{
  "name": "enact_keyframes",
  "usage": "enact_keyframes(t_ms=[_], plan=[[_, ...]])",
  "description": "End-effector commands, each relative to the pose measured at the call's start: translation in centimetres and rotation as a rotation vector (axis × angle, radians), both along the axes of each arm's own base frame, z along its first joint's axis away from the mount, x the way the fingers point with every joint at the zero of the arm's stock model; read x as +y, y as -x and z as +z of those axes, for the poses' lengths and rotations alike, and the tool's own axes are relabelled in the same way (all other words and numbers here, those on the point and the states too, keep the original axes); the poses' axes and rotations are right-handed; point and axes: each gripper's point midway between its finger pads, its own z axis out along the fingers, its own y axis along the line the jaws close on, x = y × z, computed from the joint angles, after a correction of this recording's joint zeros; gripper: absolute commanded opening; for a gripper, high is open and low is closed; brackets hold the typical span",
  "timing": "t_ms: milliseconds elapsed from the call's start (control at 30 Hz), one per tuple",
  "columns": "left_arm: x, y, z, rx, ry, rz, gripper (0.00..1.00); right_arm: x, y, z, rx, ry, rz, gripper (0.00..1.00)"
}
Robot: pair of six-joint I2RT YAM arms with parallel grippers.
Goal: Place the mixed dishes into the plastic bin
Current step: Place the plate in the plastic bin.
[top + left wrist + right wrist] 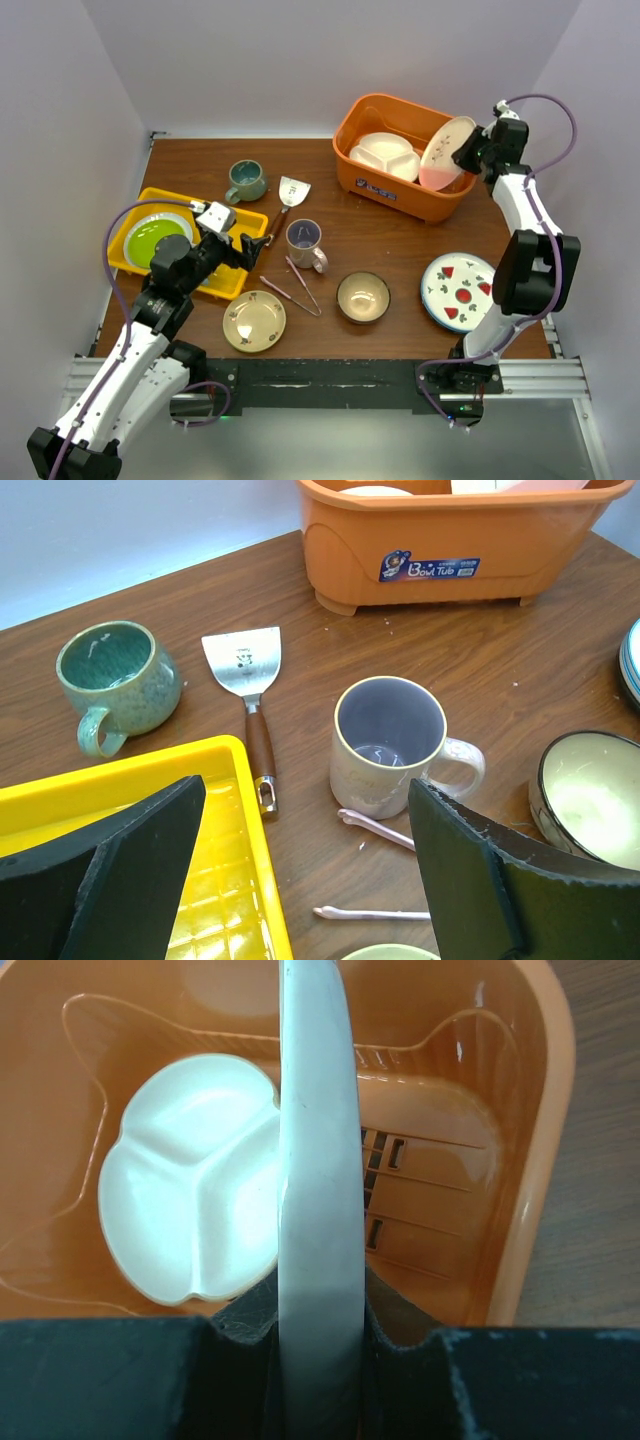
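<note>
Orange plastic bin [420, 205] sits far right, directly under the right tool [472, 150], which pinches the pink floral plate [318, 1160] on edge just right of the white divided plate [385, 155]; the left tool [243, 248] hangs spread.

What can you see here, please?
orange rectangular plastic bin: 1, orange, far right
white divided plate: 1, white, in bin
pink floral ceramic plate: 1, pink, on edge over bin
teal ceramic mug: 1, teal, far left
metal spatula: 1, silver, between mugs
lavender ceramic mug: 1, lavender, centre
thin pink tongs: 1, pink, centre
bronze bowl: 1, bronze, near centre
cream plate: 1, cream, near edge
strawberry-print plate: 1, white, near right
shallow yellow plastic tray: 1, yellow, left
lime-green plate: 1, green, in tray
left gripper: 1, black, open
right gripper: 1, black, gripping floral plate
</note>
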Motion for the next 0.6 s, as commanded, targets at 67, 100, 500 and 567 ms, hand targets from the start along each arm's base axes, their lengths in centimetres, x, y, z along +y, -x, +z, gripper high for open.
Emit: enact_keyframes(t_ms=[67, 100, 500, 567], plan=[[-0.3, -0.1, 1.1, -0.046, 0.02, -0.015, 0.88, -0.8, -1.2, 6.1, -0.198, 0.042, -0.018, 0.13], [-0.3, -0.1, 1.1, -0.044, 0.019, -0.015, 0.88, -0.8, -1.2, 6.0, -0.195, 0.041, -0.018, 0.14], [-0.3, -0.2, 0.9, -0.038, 0.015, -0.013, 0.88, -1.0, -2.1, 3.3, -0.145, 0.03, -0.023, 0.18], [-0.4, -0.2, 0.9, -0.038, 0.016, -0.016, 0.88, -0.9, -2.2, 2.9, -0.137, 0.029, -0.018, 0.18]])
